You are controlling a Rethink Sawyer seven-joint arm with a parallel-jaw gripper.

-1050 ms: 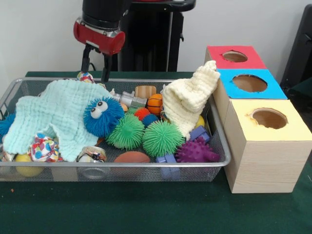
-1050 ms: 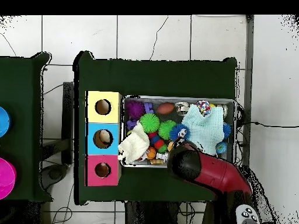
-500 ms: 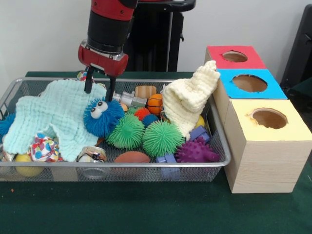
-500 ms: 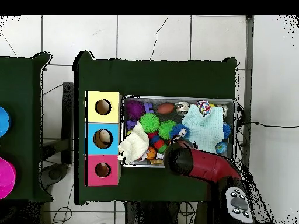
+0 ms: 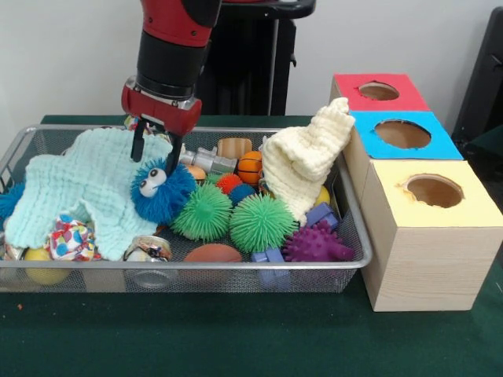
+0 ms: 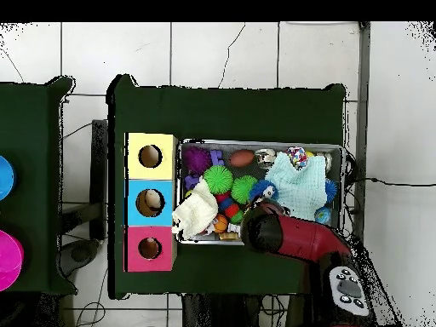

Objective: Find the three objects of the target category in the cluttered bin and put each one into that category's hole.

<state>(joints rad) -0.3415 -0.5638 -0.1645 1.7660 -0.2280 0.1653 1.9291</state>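
Observation:
A blue fuzzy ball with googly eyes (image 5: 161,195) lies in the wire bin (image 5: 236,271), half on a mint cloth (image 5: 82,188). My gripper (image 5: 154,165) is open right over it, one finger (image 5: 137,149) over the mint cloth at its left and the other pressed into the fuzz at its top right. Two green spiky balls (image 5: 206,212) (image 5: 261,222) and a purple spiky ball (image 5: 317,243) sit to its right. In the overhead view the red arm (image 6: 285,237) hides the gripper, but most of the blue fuzzy ball (image 6: 262,191) shows.
A cream cloth (image 5: 306,157) drapes over the bin's right end. Beside the bin stand red (image 5: 379,93), blue (image 5: 402,133) and yellow (image 5: 434,192) boxes, each with a hole on top. A small basketball (image 5: 249,166), a brown football (image 5: 212,253) and a patterned ball (image 5: 71,238) also lie in the bin.
The gripper came almost straight down onto the blue fuzzy ball. The ball has tipped slightly left under the fingers.

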